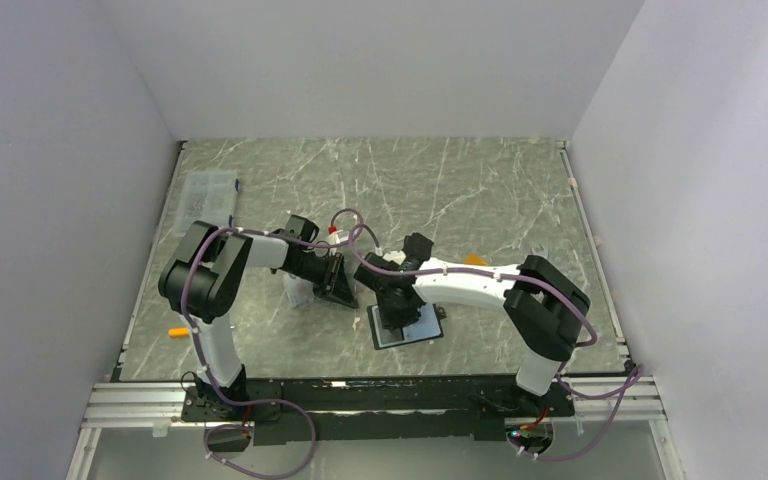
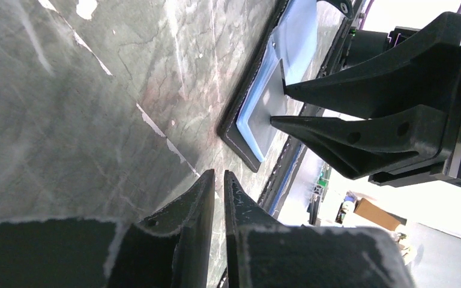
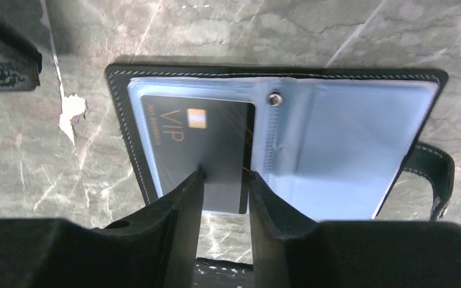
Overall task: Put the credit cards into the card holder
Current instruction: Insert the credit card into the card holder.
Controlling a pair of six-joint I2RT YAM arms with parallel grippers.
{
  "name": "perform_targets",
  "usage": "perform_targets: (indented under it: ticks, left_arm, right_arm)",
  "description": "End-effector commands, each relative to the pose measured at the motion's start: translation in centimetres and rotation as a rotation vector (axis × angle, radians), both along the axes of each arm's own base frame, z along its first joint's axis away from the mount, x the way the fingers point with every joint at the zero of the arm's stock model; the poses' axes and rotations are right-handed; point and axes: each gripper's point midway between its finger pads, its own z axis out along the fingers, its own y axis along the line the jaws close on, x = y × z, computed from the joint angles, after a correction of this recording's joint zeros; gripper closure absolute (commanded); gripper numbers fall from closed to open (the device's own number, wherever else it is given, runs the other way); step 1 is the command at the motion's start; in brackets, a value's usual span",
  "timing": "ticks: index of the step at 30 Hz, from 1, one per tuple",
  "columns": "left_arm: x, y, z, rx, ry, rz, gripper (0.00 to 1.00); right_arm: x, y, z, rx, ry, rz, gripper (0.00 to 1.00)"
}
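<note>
Okay, right gripper (image 3: 227,174) partly open, tips on black VIP card (image 3: 198,144) in card holder (image 3: 348,150) 9 o'clock pocket; left gripper (image 2: 218,174) nearly closed, empty, at its 10 o'clock, low over desk (image 1: 460,180).

Plain pale grey walls (image 1: 380,60) around a dark green marbled tabletop (image 1: 480,190), evenly lit

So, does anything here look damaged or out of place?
Only small things: the table has a white chipped patch beside the open card holder, and a small orange thing lies alone near the table's left edge.
</note>
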Motion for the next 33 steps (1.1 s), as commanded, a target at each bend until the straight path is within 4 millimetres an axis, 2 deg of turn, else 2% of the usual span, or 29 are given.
perform_targets:
  ticks: [1, 2, 3, 5, 7, 11, 15, 19, 25, 29, 33]
  left_arm:
    - [0.9, -0.4, 1.7, -0.032, -0.077, -0.015, 0.83]
    - [0.9, -0.4, 1.7, -0.032, -0.079, -0.015, 0.83]
    - [0.9, -0.4, 1.7, -0.031, -0.08, -0.015, 0.83]
    - [0.9, -0.4, 1.9, -0.033, -0.083, -0.018, 0.83]
    - [1.0, -0.5, 2.1, -0.038, -0.085, -0.018, 0.83]
    - [1.1, -0.4, 2.4, -0.043, -0.086, -0.017, 0.83]
    - [1.7, -0.2, 2.7, -0.053, -0.085, -0.005, 0.83]
    - [2.8, 0.2, 3.6, -0.071, -0.089, 0.007, 0.83]
    - [4.0, 1.5, 4.0, -0.052, -0.115, 0.045, 0.83]
    - [4.2, 2.0, 3.9, -0.052, -0.103, 0.061, 0.83]
    - [4.4, 2.2, 4.0, -0.056, -0.108, 0.07, 0.83]
  right_arm:
    - [0.8, -0.1, 1.1, -0.012, -0.051, -0.029, 0.68]
    - [0.7, -0.1, 1.0, -0.013, -0.049, -0.027, 0.67]
    - [0.7, -0.2, 0.9, -0.02, -0.043, -0.028, 0.61]
    - [0.6, -0.2, 0.8, -0.029, -0.033, -0.027, 0.41]
    - [0.8, 0.0, 1.2, -0.014, -0.039, -0.02, 0.33]
    - [1.4, 0.5, 2.5, 0.045, -0.058, -0.008, 0.27]
    - [0.8, 1.6, 2.1, 0.088, -0.028, 0.046, 0.24]
    - [0.2, 2.7, 1.7, 0.122, -0.004, 0.108, 0.12]
    - [0.2, 3.3, 0.7, 0.113, 0.02, 0.138, 0.12]
    - [0.0, 3.2, -0.3, 0.082, 0.036, 0.127, 0.22]
    - [0.3, 3.1, -0.4, 0.07, 0.022, 0.112, 0.35]
